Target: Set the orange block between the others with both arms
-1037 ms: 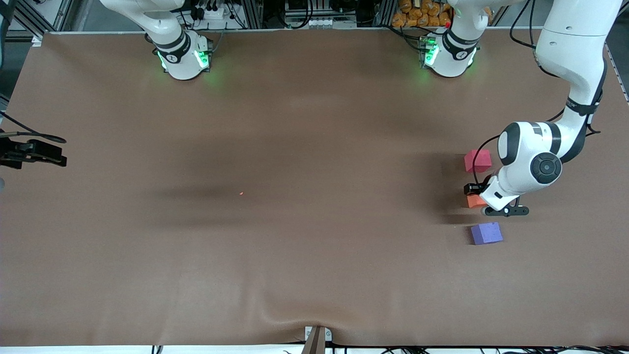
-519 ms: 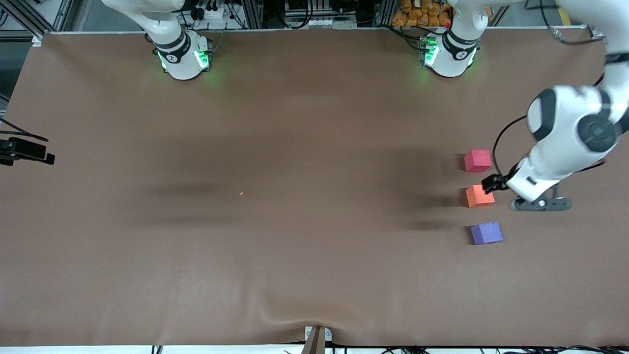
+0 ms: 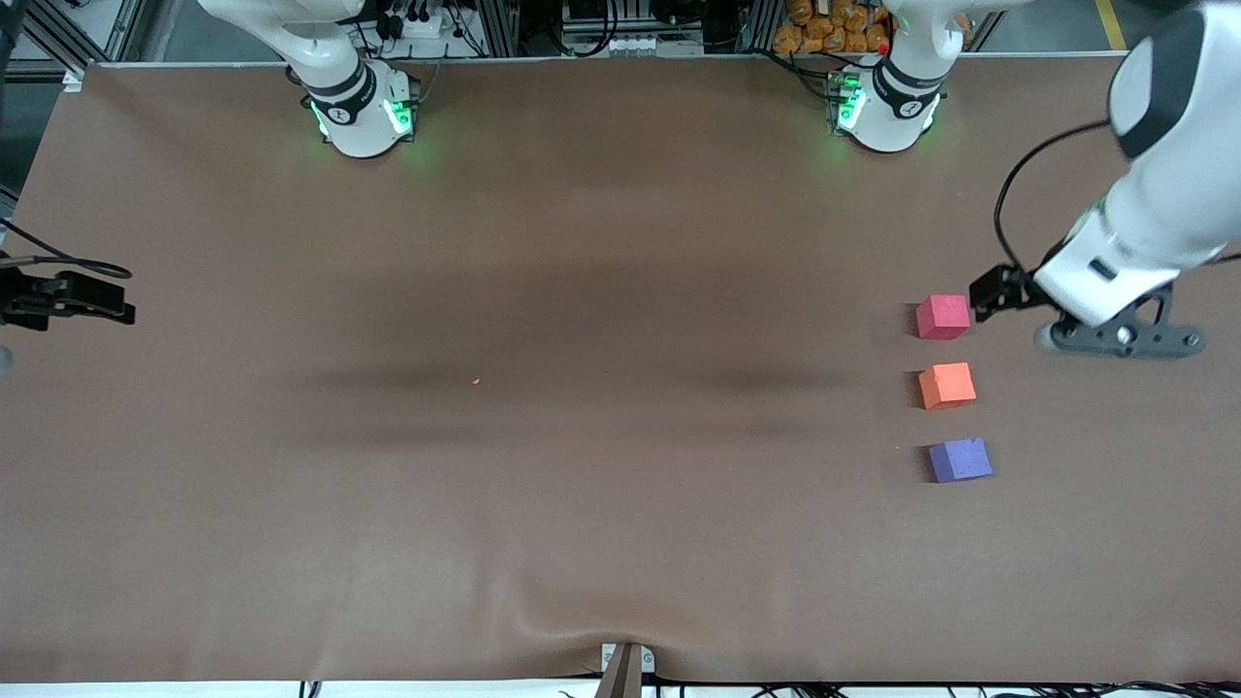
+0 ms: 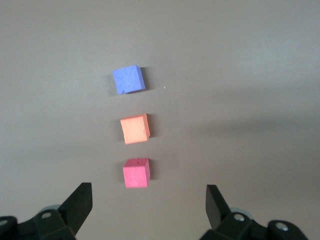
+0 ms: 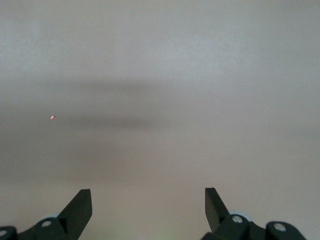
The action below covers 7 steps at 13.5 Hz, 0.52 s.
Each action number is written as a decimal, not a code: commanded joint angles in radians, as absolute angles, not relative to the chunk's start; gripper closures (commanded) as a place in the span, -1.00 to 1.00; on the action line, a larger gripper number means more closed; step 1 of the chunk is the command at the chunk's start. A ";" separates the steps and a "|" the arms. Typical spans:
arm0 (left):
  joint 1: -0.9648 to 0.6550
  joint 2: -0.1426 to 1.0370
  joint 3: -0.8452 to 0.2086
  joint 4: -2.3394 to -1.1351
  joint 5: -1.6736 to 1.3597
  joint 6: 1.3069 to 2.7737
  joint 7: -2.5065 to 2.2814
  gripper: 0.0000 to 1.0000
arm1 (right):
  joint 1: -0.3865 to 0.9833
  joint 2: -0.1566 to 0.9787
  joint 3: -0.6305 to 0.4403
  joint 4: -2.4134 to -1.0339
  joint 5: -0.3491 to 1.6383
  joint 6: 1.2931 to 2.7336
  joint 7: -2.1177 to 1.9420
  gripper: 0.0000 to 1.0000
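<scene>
Orange block [image 3: 946, 385] of matte, foam-like material sits on the table between two matching cubes, apart from both: the red-pink cube [image 3: 942, 316] lies farther from the front camera, the purple-blue cube [image 3: 960, 460] nearer, the three forming a short row toward the left arm's end of the table. All three show square, slightly soft-edged faces with no sheen; the left wrist view shows the same row, orange block [image 4: 135, 129] in the middle, purple-blue cube [image 4: 129, 79] and red-pink cube [image 4: 136, 172] at either end. The left gripper [image 4: 149, 200] hangs in the air high above the table, its black fingers spread wide and holding nothing; in the front view the left gripper [image 3: 1003, 289] shows at the end of a white, black-banded arm with a cable looping above it. The right gripper [image 5: 148, 200] waits at the right arm's end of the table, its fingers likewise apart and empty. A smooth brown mat [image 3: 582, 485] covers the whole table, puckered at the edge nearest the front camera, with a tiny orange speck [image 3: 476, 381] near its middle. Green lights glow on both arm bases, against aluminium framing and cables.
</scene>
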State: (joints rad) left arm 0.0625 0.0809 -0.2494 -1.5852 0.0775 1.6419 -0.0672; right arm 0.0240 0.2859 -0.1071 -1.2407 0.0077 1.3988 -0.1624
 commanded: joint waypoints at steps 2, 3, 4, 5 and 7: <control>-0.011 0.009 -0.167 -1.516 0.043 1.466 -0.017 -1.00 | 0.020 0.275 -0.107 -1.241 -0.012 1.391 -0.167 -1.00; -0.005 0.014 -0.164 -1.494 0.043 1.430 -0.011 -1.00 | 0.023 0.275 -0.107 -1.241 -0.017 1.391 -0.167 -1.00; -0.003 0.011 -0.164 -1.487 0.034 1.413 0.012 -1.00 | 0.028 0.275 -0.107 -1.241 -0.021 1.391 -0.167 -1.00; 0.006 0.011 -0.164 -1.482 0.028 1.411 0.021 -1.00 | 0.031 0.275 -0.107 -1.241 -0.023 1.391 -0.167 -1.00; 0.012 0.008 -0.164 -1.479 0.026 1.410 0.023 -1.00 | 0.029 0.275 -0.107 -1.241 -0.021 1.391 -0.169 -1.00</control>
State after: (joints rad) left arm 0.0070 -0.0023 -0.1666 -1.5057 0.0441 1.4331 0.0026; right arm 0.0262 0.2859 -0.1104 -1.2406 0.0018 1.3989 -0.1628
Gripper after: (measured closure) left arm 0.000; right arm 0.000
